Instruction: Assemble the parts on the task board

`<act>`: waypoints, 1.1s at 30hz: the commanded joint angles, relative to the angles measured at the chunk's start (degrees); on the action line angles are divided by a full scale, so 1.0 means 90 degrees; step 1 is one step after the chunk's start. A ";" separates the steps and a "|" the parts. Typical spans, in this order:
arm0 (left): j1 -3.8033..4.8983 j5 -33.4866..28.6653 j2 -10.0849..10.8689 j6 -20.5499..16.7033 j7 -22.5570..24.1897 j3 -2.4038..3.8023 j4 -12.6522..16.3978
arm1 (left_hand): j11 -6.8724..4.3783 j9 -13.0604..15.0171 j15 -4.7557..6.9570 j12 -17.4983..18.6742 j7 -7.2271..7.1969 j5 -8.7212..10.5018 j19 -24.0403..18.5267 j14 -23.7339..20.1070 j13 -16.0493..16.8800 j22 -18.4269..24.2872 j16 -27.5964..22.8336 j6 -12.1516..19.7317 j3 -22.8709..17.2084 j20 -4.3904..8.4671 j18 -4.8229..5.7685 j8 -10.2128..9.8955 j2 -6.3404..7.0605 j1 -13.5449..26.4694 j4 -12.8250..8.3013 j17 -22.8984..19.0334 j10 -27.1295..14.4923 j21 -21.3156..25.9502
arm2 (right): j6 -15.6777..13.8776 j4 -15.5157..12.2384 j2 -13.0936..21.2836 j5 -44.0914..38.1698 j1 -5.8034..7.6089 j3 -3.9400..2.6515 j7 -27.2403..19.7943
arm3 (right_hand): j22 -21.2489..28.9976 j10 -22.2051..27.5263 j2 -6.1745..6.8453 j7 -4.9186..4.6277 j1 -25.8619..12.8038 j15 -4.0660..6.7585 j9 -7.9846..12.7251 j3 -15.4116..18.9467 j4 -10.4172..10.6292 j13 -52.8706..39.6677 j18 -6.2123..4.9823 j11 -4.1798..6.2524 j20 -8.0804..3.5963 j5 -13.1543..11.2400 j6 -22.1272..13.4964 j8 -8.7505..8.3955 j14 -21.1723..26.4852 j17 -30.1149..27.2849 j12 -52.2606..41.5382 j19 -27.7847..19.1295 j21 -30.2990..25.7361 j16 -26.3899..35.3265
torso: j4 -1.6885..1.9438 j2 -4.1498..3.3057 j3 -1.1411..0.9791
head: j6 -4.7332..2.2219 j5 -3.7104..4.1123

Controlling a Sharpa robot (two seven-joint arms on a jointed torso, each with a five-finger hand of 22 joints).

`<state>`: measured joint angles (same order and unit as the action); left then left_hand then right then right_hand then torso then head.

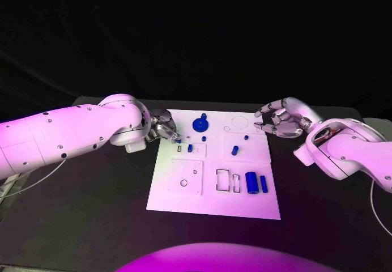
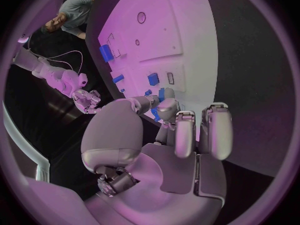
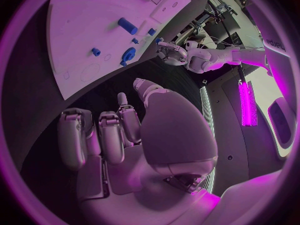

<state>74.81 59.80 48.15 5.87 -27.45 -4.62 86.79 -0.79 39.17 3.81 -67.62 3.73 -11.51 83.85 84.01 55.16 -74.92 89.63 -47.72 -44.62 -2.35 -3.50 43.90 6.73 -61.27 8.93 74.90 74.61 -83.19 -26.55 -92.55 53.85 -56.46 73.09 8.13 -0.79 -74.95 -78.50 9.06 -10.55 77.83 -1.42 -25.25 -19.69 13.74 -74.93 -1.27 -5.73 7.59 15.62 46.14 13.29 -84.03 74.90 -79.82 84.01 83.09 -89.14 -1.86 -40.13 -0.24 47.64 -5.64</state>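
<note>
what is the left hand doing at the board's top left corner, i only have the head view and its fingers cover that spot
Observer: In the left wrist view, the left hand seems to pinch a small blue part between its thumb and a finger, at the edge of the task board.
Operator: ok and the right palm, anything in it
Observer: No. The right wrist view shows the right hand with its fingers curled in and nothing in them, over the black table beside the board.
</note>
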 commanded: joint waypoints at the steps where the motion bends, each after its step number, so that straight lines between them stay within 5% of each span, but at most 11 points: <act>1: -0.0029 0.0436 -0.0002 -0.0321 0.0077 0.0000 0.0053 | -0.0011 -0.0011 0.0041 -0.0042 -0.0027 -0.0047 0.0077 0.0665 0.0015 -0.0444 0.0041 -0.0065 -0.1267 0.0041 0.0093 0.0043 0.0005 0.0082 -0.1224 0.1677 0.0059 -0.0031 | 0.0074 0.0000 -0.0008 -0.0070 -0.0004 0.0001 -0.0047 | -0.1068 -0.0007 0.0018 0.0009 -0.0048 0.0029 0.0006 -0.0030 0.0016 -0.0400 -0.0067 0.0021 -0.0064 0.0006 -0.0024 0.0029 -0.0586 0.1388 0.0009 0.0233 -0.0020 0.0029 | -0.0003 -0.0003 0.0001 | 0.0008 -0.0019; 10: -0.0094 0.0511 -0.0058 -0.0051 -0.0004 -0.0011 0.0082 | -0.0024 -0.0037 0.0053 -0.0069 -0.0039 -0.0202 0.0087 0.0665 0.0057 -0.0464 0.0041 -0.0109 -0.1330 0.0051 0.0098 0.0051 0.0048 0.0135 -0.1275 0.1677 0.0106 -0.0044 | 0.0077 0.0006 -0.0015 -0.0070 -0.0012 0.0001 -0.0050 | -0.1068 -0.0007 0.0018 0.0009 -0.0048 0.0029 0.0006 -0.0030 0.0016 -0.0400 -0.0067 0.0021 -0.0064 0.0006 -0.0024 0.0029 -0.0586 0.1388 0.0009 0.0233 -0.0020 0.0029 | -0.0022 -0.0011 -0.0010 | 0.0034 -0.0030; 20: -0.0100 0.0510 -0.0131 0.0497 -0.0088 -0.0012 0.0009 | -0.0046 -0.0102 0.0074 -0.0115 -0.0057 -0.0709 0.0134 0.0665 0.0144 -0.0561 0.0041 -0.0192 -0.1315 0.0077 0.0118 0.0047 0.0090 0.0250 -0.1354 0.1677 0.0186 -0.0103 | 0.0074 0.0005 -0.0012 -0.0070 -0.0015 0.0001 -0.0047 | -0.1068 -0.0007 0.0018 0.0009 -0.0048 0.0029 0.0006 -0.0030 0.0016 -0.0400 -0.0067 0.0021 -0.0064 0.0006 -0.0024 0.0029 -0.0586 0.1388 0.0009 0.0233 -0.0020 0.0029 | -0.0010 -0.0006 -0.0018 | 0.0056 -0.0022; 33: -0.0102 0.0511 -0.0247 0.0708 -0.0134 -0.0019 -0.0113 | -0.0050 -0.0113 0.0076 -0.0127 -0.0059 -0.0826 0.0143 0.0665 0.0164 -0.0579 0.0041 -0.0205 -0.1290 0.0080 0.0123 0.0049 0.0089 0.0268 -0.1370 0.1677 0.0201 -0.0114 | 0.0069 0.0008 -0.0016 -0.0070 -0.0015 0.0001 -0.0054 | -0.1068 -0.0007 0.0018 0.0009 -0.0048 0.0029 0.0006 -0.0030 0.0016 -0.0400 -0.0067 0.0021 -0.0064 0.0006 -0.0024 0.0029 -0.0586 0.1388 0.0009 0.0233 -0.0020 0.0029 | -0.0018 -0.0008 -0.0011 | 0.0058 -0.0016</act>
<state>73.91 64.13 46.14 10.40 -28.46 -4.79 85.85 -1.24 38.15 4.09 -68.54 3.36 -18.71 84.05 84.15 56.56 -74.91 89.63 -49.18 -45.28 -2.16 -3.50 44.22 8.17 -58.77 7.74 74.95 76.20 -83.99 -26.55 -92.47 53.75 -56.51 72.99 8.14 -0.83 -74.92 -78.50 9.06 -10.55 77.83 -1.42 -25.26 -19.69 13.74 -74.92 -1.27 -5.73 7.59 15.62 46.14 13.28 -84.02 74.93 -79.82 84.01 83.09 -89.14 -1.99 -40.19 -0.35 48.14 -5.82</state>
